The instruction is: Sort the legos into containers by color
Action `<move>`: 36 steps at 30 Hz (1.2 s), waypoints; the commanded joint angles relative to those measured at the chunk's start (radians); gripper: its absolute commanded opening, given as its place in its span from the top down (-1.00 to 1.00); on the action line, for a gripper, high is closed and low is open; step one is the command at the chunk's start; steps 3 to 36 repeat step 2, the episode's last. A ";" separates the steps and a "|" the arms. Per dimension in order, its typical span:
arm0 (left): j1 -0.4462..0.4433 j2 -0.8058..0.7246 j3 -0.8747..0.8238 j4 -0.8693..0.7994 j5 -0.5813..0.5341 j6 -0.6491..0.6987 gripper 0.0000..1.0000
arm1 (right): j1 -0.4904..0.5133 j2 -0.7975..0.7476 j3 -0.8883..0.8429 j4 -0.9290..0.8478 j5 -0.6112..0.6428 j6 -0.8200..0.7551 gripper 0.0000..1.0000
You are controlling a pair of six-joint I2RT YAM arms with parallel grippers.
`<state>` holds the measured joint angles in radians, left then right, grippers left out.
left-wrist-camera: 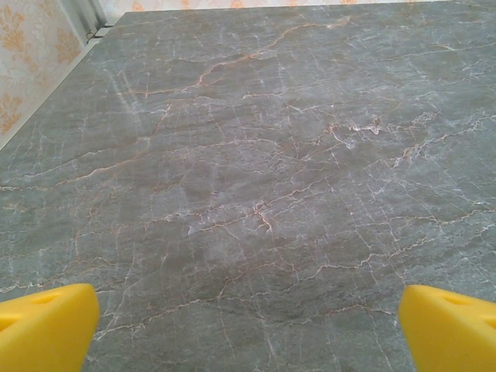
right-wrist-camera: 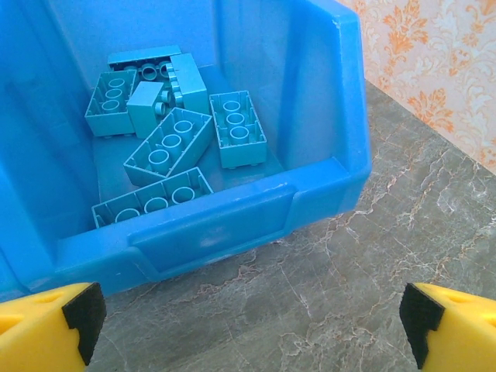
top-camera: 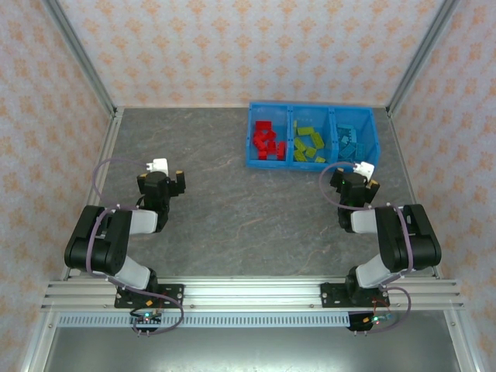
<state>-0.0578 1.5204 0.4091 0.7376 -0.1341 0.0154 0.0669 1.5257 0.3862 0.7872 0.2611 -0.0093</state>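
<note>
The legos (top-camera: pixel 310 145) lay sorted by colour in the bin (top-camera: pixel 273 163): red, yellow-green, light blue. The right hand (right-wrist-camera: pixel 248 329) hung released and empty just before it, and the left hand (left-wrist-camera: pixel 248 329) likewise over the worktop (top-camera: pixel 232 209). The sorting looked finished, so the step called for drawing back without nudging the bin.

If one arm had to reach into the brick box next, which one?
Right, probably. The open right claw sits just before the blue bin, facing its light blue bricks. The left claw is far off, over the table.
</note>
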 commanded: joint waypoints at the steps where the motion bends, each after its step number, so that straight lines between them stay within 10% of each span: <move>1: 0.004 -0.023 0.019 0.004 0.004 -0.010 -1.00 | 0.002 -0.006 0.010 0.030 -0.007 0.002 -0.98; 36: 0.004 -0.023 0.020 0.004 0.005 -0.011 -1.00 | 0.002 -0.004 0.011 0.030 -0.008 0.001 -0.98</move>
